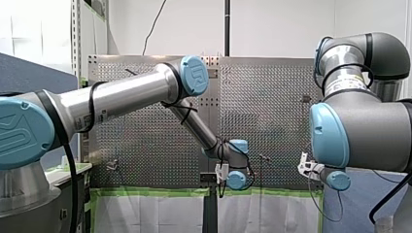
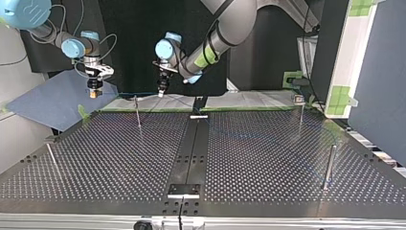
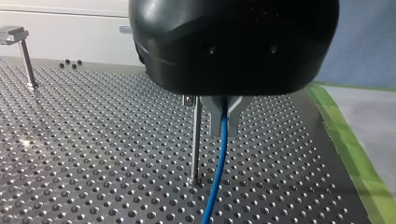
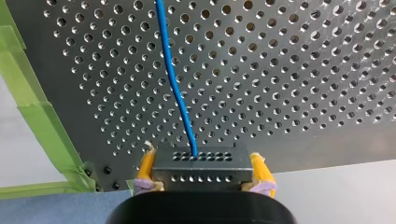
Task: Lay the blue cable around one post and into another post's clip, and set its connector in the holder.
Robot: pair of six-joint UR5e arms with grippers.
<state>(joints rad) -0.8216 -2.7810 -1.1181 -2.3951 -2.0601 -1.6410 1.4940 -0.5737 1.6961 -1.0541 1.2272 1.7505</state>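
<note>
The connector (image 4: 201, 170) is being clamped by the right gripper (image 4: 201, 162), the blue cable (image 3: 215, 177) seemingly being pinched by the left gripper (image 3: 224, 127) for routing.

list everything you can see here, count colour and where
table: one, grey metal, perforated, under both arms
posts: four in the top view, thin metal, two toward each side of the table
plates: two, black with a pale strip, on the table's middle line, near and far end in the top view
cable: one, blue, from the connector out over the table and up into the left gripper
connector: one, black, between the right gripper's pads
tape: green, along the table's edge
sheet: one, blue, beside the table at the top view's left
left gripper: black, metal fingers, shut on the cable beside a post
right gripper: yellow pads, shut on the connector
</note>
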